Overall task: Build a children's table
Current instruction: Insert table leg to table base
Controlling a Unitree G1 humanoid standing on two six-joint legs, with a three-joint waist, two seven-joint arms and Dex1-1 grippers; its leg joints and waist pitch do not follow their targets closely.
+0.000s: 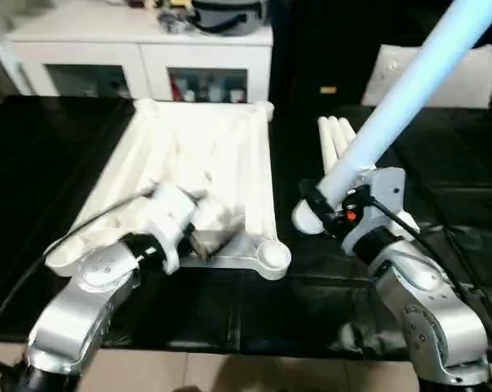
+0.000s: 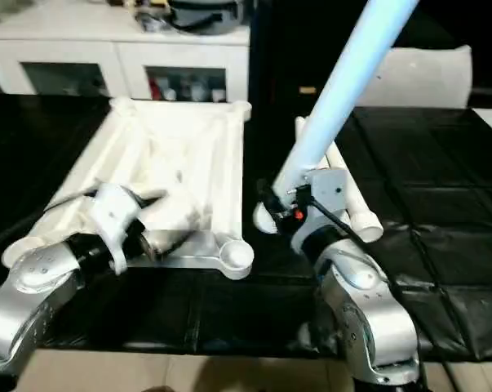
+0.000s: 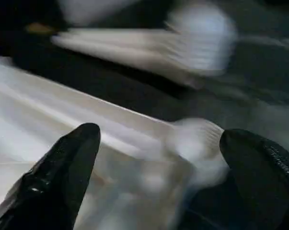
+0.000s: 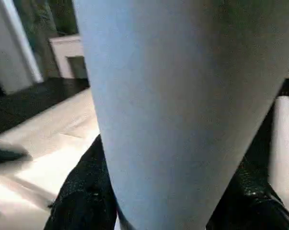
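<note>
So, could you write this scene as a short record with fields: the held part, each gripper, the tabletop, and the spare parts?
held part: one white leg, lifted at a slant, thick end down
right gripper: shut on the leg near its thick end
left gripper: open, fingers on either side of a corner socket
tabletop: ribbed underside up, flat on the black work table
spare legs: lying side by side beyond the right gripper
background: white cabinet
</note>
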